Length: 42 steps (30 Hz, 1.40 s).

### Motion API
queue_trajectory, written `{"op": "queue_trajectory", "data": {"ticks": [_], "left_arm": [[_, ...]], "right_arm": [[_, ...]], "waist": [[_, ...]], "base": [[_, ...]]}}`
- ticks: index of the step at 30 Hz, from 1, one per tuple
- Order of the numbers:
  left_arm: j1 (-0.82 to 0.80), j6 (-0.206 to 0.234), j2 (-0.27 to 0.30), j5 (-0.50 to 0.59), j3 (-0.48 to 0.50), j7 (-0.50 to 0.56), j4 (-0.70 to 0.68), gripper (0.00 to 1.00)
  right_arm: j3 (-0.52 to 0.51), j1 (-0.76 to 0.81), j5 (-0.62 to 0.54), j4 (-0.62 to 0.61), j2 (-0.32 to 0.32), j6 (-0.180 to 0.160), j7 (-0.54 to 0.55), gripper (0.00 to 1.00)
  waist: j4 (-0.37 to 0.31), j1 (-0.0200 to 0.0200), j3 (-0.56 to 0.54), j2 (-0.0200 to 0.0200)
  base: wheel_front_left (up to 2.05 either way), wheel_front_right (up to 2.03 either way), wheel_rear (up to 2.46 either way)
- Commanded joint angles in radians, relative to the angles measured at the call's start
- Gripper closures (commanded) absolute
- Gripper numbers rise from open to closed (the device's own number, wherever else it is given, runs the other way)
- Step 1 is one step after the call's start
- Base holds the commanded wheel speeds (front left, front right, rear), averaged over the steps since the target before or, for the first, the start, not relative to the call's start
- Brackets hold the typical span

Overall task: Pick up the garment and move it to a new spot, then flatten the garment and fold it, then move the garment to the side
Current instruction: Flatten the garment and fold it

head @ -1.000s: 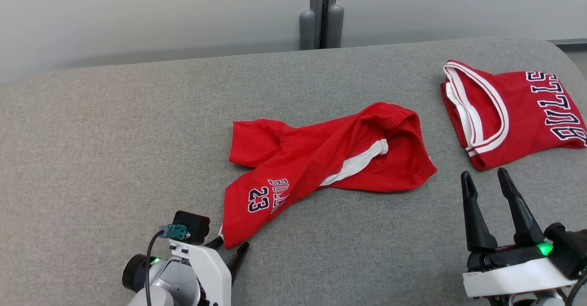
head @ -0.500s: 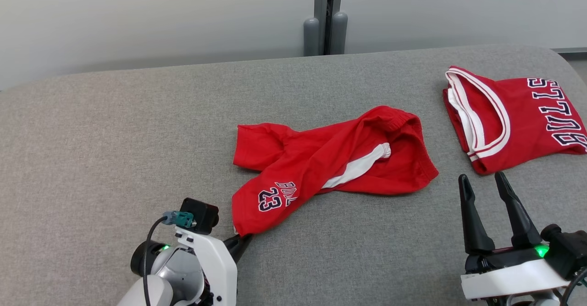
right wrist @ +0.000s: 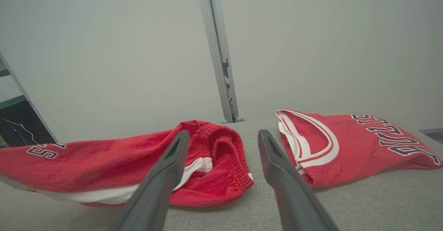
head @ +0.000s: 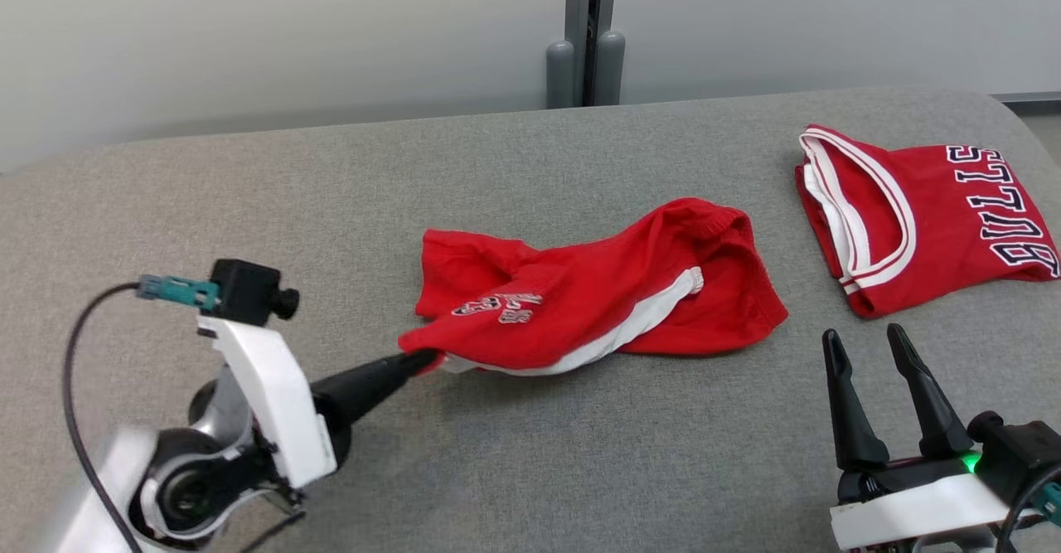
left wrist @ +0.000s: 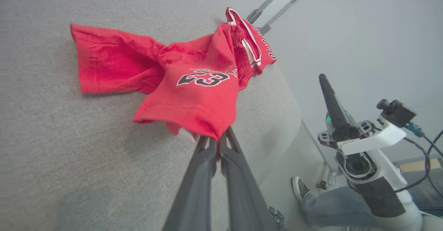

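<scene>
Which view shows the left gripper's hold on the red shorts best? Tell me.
Left wrist view: the left gripper is shut on the red shorts' leg hem, close up. The head view shows the pinch from the side. The right wrist view gives the raised leg and waistband.

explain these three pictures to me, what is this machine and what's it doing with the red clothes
It's a wheeled robot with two arms, each ending in an end effector with two long dark fingers. One picture comes from a camera on its head, looking down at a grey padded surface. The other two come from cameras on its wrists, looking along each arm's own fingers. On the surface lie crumpled red shorts numbered 23 and, at the far right, a folded red Bulls jersey. The left end effector is shut on a hem of the shorts, raised off the surface. The right end effector is open and holds nothing. The left wrist picture also shows a person's shoe on the floor.
</scene>
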Motion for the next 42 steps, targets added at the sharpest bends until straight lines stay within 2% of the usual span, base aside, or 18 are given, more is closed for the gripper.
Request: {"op": "queue_trajectory", "data": {"ticks": [1, 2, 8, 12, 17, 18, 19, 20, 21, 29, 34, 38, 42], "left_arm": [[-0.028, -0.001, 0.022, -0.068, 0.028, 0.036, 0.032, 1.00], [-0.060, 0.000, 0.034, -0.145, 0.062, 0.080, 0.091, 1.00], [-0.162, 0.045, 0.033, -0.291, 0.134, 0.176, 0.346, 1.00], [-0.238, 0.077, 0.010, -0.342, 0.167, 0.193, 0.503, 1.00], [-0.320, 0.097, -0.003, -0.327, 0.163, 0.185, 0.666, 1.00], [-0.335, 0.102, -0.006, -0.323, 0.160, 0.184, 0.692, 0.91], [-0.349, 0.106, -0.005, -0.315, 0.157, 0.179, 0.719, 0.57], [-0.362, 0.104, 0.000, -0.306, 0.154, 0.173, 0.745, 0.12], [-0.373, 0.101, 0.002, -0.299, 0.150, 0.172, 0.769, 0.00], [-0.434, 0.044, 0.020, -0.249, 0.128, 0.125, 0.870, 0.00], [-0.457, 0.007, 0.031, -0.208, 0.115, 0.054, 0.866, 0.00], [-0.440, -0.002, 0.055, -0.154, 0.089, -0.046, 0.785, 0.00], [-0.370, -0.001, 0.075, -0.075, 0.037, -0.194, 0.624, 0.00]], "right_arm": [[-0.001, -0.009, 0.000, 0.007, -0.009, 0.001, 0.004, 0.00], [0.001, -0.011, 0.002, 0.012, -0.010, 0.001, 0.013, 0.00], [0.014, -0.025, 0.011, 0.025, -0.011, 0.001, 0.034, 0.00], [0.014, -0.032, 0.012, 0.038, -0.010, 0.001, 0.044, 0.00], [0.024, -0.043, 0.014, 0.048, -0.009, 0.001, 0.056, 0.00], [0.026, -0.047, 0.015, 0.050, -0.009, 0.001, 0.058, 0.00], [0.026, -0.050, 0.016, 0.053, -0.009, 0.001, 0.062, 0.00], [0.029, -0.053, 0.016, 0.055, -0.008, 0.001, 0.061, 0.00], [0.030, -0.056, 0.016, 0.056, -0.008, 0.001, 0.062, 0.00], [0.027, -0.055, 0.014, 0.072, -0.005, 0.001, 0.060, 0.00], [0.022, -0.054, 0.009, 0.074, -0.004, 0.001, 0.056, 0.00], [0.022, -0.055, 0.007, 0.068, -0.009, 0.001, 0.053, 0.00], [0.016, -0.053, 0.005, 0.061, -0.013, 0.001, 0.047, 0.00]], "waist": [[-0.005, 0.0000, 0.001, -0.0001], [-0.014, 0.0000, 0.002, -0.0001], [-0.047, 0.0000, 0.016, -0.0001], [-0.061, 0.0000, 0.027, -0.0001], [-0.077, 0.0000, 0.036, -0.0001], [-0.079, 0.0000, 0.038, -0.0001], [-0.081, 0.0000, 0.040, -0.0001], [-0.084, 0.0000, 0.043, -0.0001], [-0.086, 0.0000, 0.045, -0.0001], [-0.082, 0.0000, 0.049, -0.0001], [-0.059, 0.0000, 0.039, -0.0001], [-0.040, 0.0000, 0.035, -0.0001], [-0.021, 0.0000, 0.036, -0.0001]], "base": [[0.00, 0.00, 0.00], [0.00, 0.00, 0.00], [0.00, 0.00, 0.00], [0.00, 0.00, 0.00], [0.00, 0.00, 0.00], [0.00, 0.00, 0.00], [0.00, 0.00, 0.00], [0.00, 0.00, 0.00], [0.00, 0.00, 0.00], [0.00, 0.00, 0.00], [0.00, 0.00, 0.00], [0.00, 0.00, 0.00], [0.00, 0.00, 0.00]]}}
